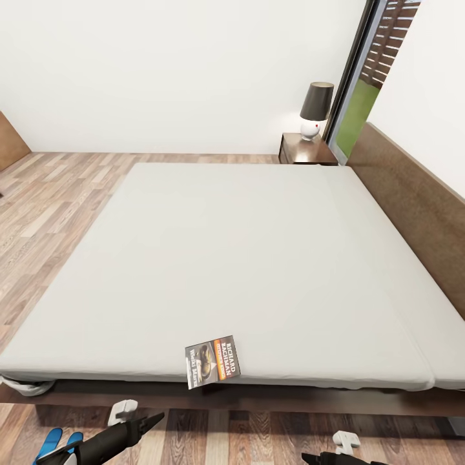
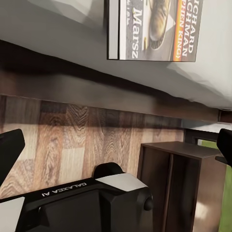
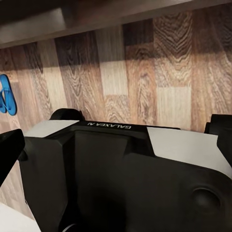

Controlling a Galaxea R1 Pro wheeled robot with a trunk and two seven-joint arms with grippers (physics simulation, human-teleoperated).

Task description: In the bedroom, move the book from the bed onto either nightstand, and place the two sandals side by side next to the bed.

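The book (image 1: 212,361) lay at the bed's (image 1: 258,258) near edge, overhanging slightly. My left gripper (image 2: 116,154) hung below it, jaws spread; I'd pinch that overhang, judging the right's jaws untellable.

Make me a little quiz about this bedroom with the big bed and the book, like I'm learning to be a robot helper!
1. True or false: the book lies at the near edge of the bed, partly over the edge.
2. What stands on the nightstand? A) a lamp B) a cup C) a clock
3. Fill in: the blue sandals lie on the wooden ____.

Key:
1. True. One corner overhangs the mattress.
2. A, the lamp with a dark shade.
3. floor, near the left gripper.
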